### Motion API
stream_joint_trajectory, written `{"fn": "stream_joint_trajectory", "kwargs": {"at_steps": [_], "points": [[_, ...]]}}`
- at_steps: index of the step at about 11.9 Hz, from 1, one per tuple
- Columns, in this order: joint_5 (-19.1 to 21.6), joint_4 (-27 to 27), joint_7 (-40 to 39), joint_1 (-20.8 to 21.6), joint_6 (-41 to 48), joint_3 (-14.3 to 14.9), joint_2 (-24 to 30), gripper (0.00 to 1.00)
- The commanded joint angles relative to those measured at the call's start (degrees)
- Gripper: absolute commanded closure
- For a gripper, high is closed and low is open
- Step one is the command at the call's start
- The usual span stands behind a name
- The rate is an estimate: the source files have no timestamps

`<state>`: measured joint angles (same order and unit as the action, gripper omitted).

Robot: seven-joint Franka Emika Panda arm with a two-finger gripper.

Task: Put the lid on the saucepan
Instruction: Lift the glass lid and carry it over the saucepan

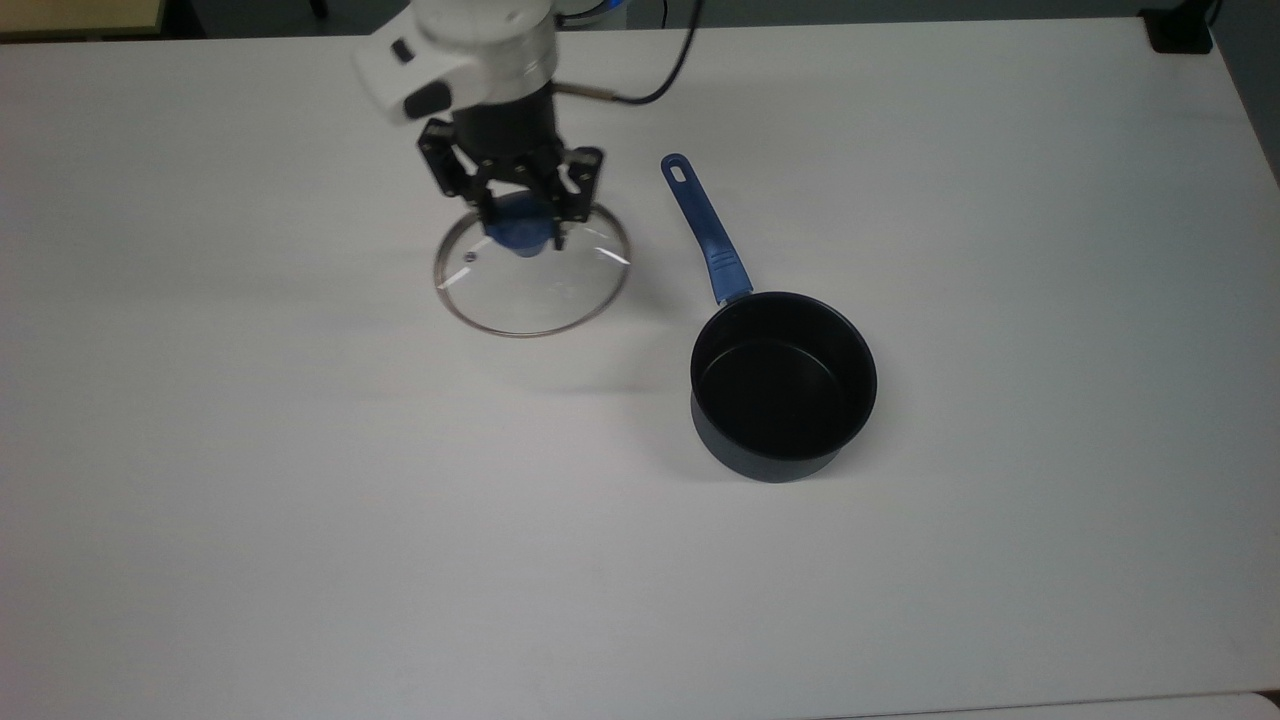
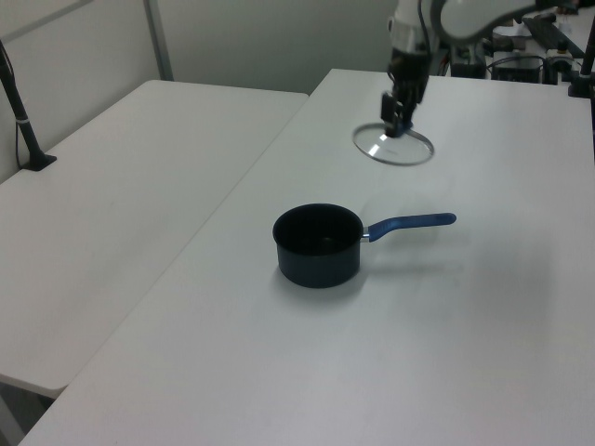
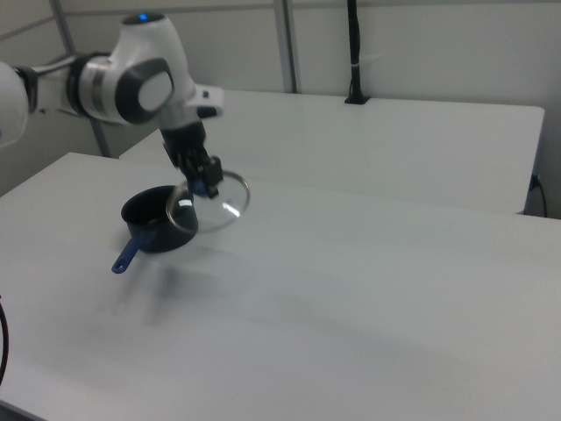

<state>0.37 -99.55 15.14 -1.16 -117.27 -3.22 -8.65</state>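
The lid (image 1: 540, 288), clear glass with a thin metal rim and a blue knob (image 1: 516, 238), hangs in the air, tilted a little, above the white table (image 1: 300, 500). My gripper (image 1: 520, 226) is shut on the knob from above, as the left view (image 2: 398, 119) and the right view (image 3: 209, 182) also show. The lid (image 2: 394, 147) casts a shadow on the table below it. The saucepan (image 1: 783, 385), black inside, stands upright to the top view's right of the lid, its long blue handle (image 1: 706, 228) pointing toward the far edge. In the right view the lid (image 3: 219, 207) overlaps the saucepan (image 3: 147, 221).
A dark cable (image 1: 655, 92) runs from the arm over the table's far side. A black block (image 1: 1180, 30) sits at the far right corner in the top view. A second white table (image 2: 112, 204) with a black post (image 2: 23, 121) stands beside this one.
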Motion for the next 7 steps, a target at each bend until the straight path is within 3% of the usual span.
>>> {"fn": "stream_joint_trajectory", "kwargs": {"at_steps": [1, 4, 7], "points": [[0.1, 14.7, 15.4, 3.0, 3.2, -5.0, -9.9, 0.53], [-4.5, 22.1, 25.3, 10.4, 2.6, -6.1, -18.6, 0.53], [-6.2, 22.7, 28.4, 13.2, 0.8, -6.2, -21.4, 0.53]]}}
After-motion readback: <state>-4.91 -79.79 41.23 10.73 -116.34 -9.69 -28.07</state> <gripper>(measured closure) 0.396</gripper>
